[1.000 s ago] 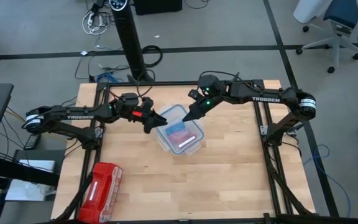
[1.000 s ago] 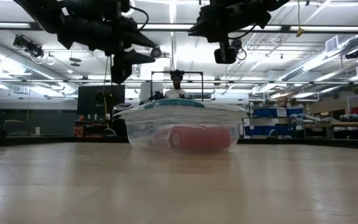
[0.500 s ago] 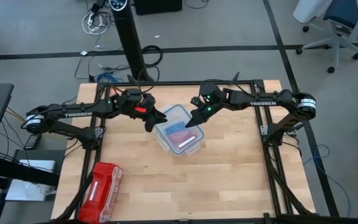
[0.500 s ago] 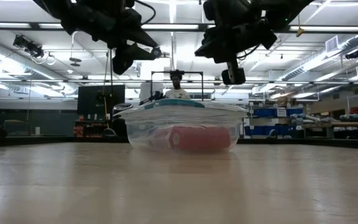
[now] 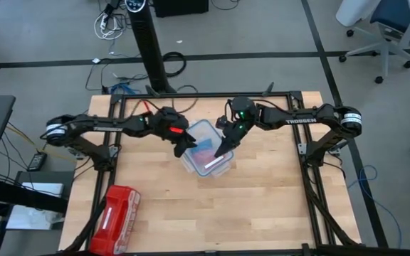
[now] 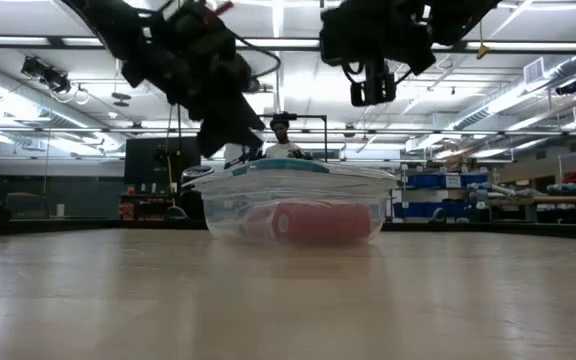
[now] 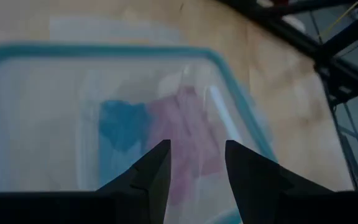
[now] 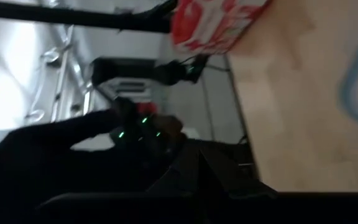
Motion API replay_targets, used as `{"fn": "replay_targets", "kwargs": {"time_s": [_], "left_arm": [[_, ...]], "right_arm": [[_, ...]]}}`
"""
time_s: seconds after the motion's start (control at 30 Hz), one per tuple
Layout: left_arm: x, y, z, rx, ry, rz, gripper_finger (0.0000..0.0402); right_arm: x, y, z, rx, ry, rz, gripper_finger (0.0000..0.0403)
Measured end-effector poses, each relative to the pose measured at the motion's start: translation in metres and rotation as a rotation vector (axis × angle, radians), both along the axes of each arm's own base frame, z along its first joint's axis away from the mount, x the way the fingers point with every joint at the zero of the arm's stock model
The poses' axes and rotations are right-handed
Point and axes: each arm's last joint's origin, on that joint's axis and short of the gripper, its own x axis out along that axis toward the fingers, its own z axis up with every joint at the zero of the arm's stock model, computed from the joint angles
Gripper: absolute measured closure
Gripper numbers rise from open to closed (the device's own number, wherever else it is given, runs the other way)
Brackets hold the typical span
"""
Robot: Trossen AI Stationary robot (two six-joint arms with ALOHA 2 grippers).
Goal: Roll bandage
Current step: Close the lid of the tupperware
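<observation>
The blue bandage [image 7: 122, 124] lies inside a clear container with a teal rim [image 5: 206, 123], beside a pink-red roll [image 7: 188, 134]. The container stands in the middle of the wooden table. My left gripper [image 5: 186, 147] hangs open, slanting down over the container's left side, its fingertips [image 7: 197, 155] just above the rim [image 6: 298, 168]. My right gripper [image 5: 224, 151] is shut and hovers higher, over the container's right side [image 6: 373, 92]. Through the container's wall in the low view only the pink-red roll [image 6: 318, 222] shows.
A red plastic-wrapped pack [image 5: 116, 217] lies at the table's near left corner. A black frame [image 5: 305, 142] runs along the table's left, right and far edges. Bare wood [image 5: 262, 206] stretches from the container to the near edge.
My left gripper has reached toward the table's right and sunk, from beside the container to just over its left side. My right gripper has gone toward the near edge over the container's right side and has turned at the wrist. The container has stayed put.
</observation>
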Motion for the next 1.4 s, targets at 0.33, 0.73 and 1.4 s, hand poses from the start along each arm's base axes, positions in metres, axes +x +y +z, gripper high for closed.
{"fn": "replay_targets", "kwargs": {"time_s": [0.33,0.73,1.4], "left_arm": [[0.005,-0.001,-0.008,-0.094,0.016,-0.004,0.0246],[-0.018,-0.018,0.010,0.027,0.047,-0.165,0.0246],[-0.025,-0.033,-0.003,0.175,0.203,-0.274,0.0397]], "right_arm": [[-0.011,-0.032,-0.023,-0.182,0.236,-0.388,0.0399],[-0.035,-0.051,-0.045,-0.374,0.522,-0.535,0.0401],[-0.039,-0.057,-0.047,-0.368,0.534,-0.507,0.0401]]}}
